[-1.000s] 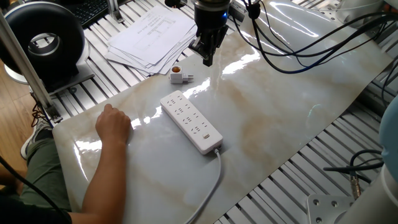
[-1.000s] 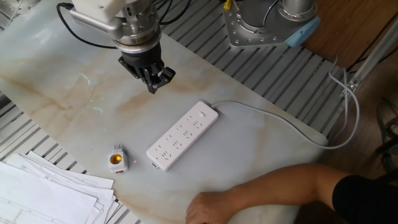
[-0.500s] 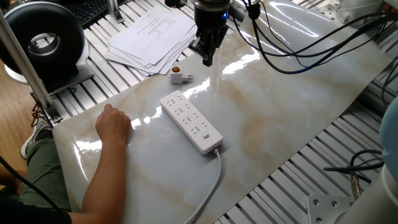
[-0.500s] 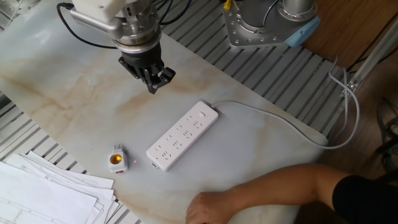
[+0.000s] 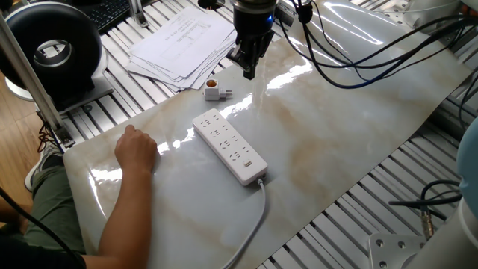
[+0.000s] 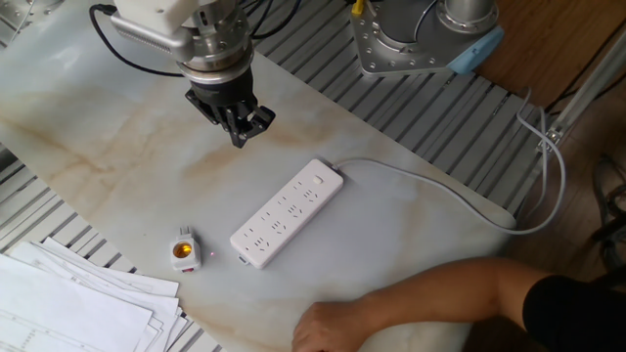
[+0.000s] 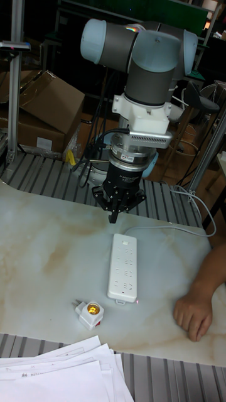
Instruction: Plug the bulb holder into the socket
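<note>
The bulb holder is a small white adapter with an orange-red opening, lying on the marble tabletop near the papers. The socket, a long white power strip with a white cable, lies flat a short way from it. My gripper hangs above the table with its fingers pressed together and nothing between them. It is over bare marble beside the strip's long side, apart from both the strip and the bulb holder.
A person's hand rests on the table beside the strip. A stack of papers lies past the bulb holder. The strip's cable trails off the table edge. A black round device stands off the table.
</note>
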You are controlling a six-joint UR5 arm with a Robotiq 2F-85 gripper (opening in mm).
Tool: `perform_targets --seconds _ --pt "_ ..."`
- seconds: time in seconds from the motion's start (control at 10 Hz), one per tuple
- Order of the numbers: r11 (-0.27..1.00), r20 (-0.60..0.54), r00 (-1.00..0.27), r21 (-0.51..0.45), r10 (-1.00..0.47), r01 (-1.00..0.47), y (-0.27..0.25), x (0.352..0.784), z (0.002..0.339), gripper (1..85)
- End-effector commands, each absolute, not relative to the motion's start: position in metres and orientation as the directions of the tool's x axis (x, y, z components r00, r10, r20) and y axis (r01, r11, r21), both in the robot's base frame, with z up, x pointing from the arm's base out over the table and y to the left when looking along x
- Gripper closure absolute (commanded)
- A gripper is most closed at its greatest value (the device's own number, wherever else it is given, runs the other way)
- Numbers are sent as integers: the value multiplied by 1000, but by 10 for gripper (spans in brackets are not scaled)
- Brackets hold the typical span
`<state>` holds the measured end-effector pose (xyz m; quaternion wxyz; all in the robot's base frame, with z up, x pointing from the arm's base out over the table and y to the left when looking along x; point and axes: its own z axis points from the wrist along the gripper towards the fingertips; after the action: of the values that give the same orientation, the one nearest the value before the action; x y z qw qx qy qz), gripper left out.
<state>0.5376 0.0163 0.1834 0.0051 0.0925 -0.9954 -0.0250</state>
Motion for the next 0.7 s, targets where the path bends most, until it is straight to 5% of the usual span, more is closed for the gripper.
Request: perform_targets --seconds 0.0,0.6 --pt "978 -5 -980 59 -199 -199 19 540 182 843" --pt "956 -31 -956 26 -290 -291 11 546 171 843"
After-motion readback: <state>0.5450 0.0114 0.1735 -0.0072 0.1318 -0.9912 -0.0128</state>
